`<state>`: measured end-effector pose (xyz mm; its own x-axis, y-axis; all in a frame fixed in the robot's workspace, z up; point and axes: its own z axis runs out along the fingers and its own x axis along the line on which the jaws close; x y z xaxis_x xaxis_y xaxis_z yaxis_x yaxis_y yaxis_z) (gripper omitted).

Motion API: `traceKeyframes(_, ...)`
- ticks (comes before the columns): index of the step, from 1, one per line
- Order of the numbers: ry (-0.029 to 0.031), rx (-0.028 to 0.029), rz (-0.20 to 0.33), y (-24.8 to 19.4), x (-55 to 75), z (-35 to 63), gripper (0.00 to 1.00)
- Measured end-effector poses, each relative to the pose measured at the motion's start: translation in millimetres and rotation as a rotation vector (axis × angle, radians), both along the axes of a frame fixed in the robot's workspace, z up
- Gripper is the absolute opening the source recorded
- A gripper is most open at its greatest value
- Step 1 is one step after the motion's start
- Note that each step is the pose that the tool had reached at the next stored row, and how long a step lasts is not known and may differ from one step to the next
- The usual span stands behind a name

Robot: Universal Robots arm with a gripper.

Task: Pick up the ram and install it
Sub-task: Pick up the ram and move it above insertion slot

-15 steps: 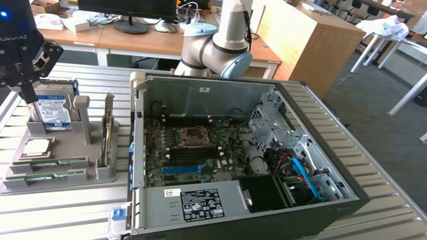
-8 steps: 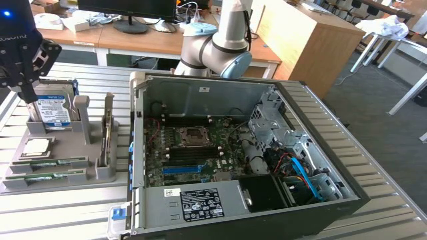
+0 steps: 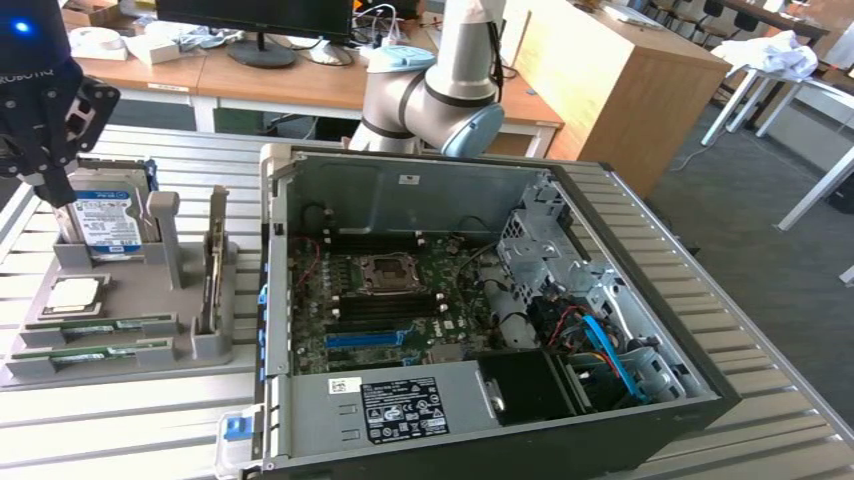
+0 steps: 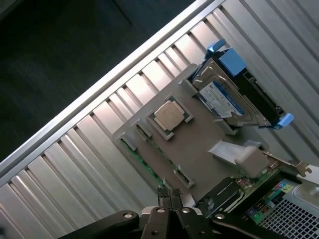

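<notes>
Two ram sticks stand on edge in a grey holder (image 3: 200, 345) on the exterior view's left: one ram (image 3: 100, 325) behind, the other (image 3: 91, 353) in front. In the wrist view a green ram edge (image 4: 149, 167) runs along the holder (image 4: 199, 149). My black gripper (image 3: 54, 185) hangs above the holder's ram and processor end, to one side of a hard drive (image 3: 107, 222), well above the sticks. Its fingers (image 4: 162, 195) are pressed together with nothing between them. The open computer case (image 3: 400, 185) shows its motherboard (image 3: 380, 305).
The holder also carries a silvery processor chip (image 3: 74, 293) and an upright card (image 3: 214, 270). A blue slot strip (image 3: 363, 338) lies on the motherboard, and a power supply (image 3: 400, 405) sits at the case's front. Everything rests on a ribbed metal table (image 3: 120, 430). The arm's elbow (image 3: 434, 100) stands behind the case.
</notes>
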<state>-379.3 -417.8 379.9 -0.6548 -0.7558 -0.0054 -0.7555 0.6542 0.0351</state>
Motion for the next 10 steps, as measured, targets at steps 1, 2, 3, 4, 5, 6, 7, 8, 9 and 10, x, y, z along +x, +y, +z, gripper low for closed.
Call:
traceKeyframes(1, 0.0000, 0.0000, 0.012, 0.0, 0.0, 0.0, 0.10)
traceKeyframes(2, 0.0000, 0.0000, 0.025, 0.0, 0.0, 0.0, 0.10)
traceKeyframes(3, 0.0000, 0.0000, 0.038, 0.0, 0.0, 0.0, 0.10)
traceKeyframes(4, 0.0000, -0.0001, 0.050, 0.0, 0.0, 0.0, 0.10)
traceKeyframes(5, 0.0000, -0.0001, 0.062, 0.0, 0.0, 0.0, 0.10)
traceKeyframes(6, 0.0000, -0.0001, 0.074, 0.0, 0.0, 0.0, 0.10)
traceKeyframes(7, 0.0000, -0.0001, 0.087, 0.0, 0.0, 0.0, 0.10)
traceKeyframes(8, 0.0000, -0.0001, 0.099, 0.0, 0.0, 0.0, 0.10)
traceKeyframes(9, 0.0000, -0.0002, 0.111, 0.0, 0.0, 0.0, 0.10)
traceKeyframes(10, 0.0000, -0.0002, 0.125, 0.0, 0.0, 0.0, 0.10)
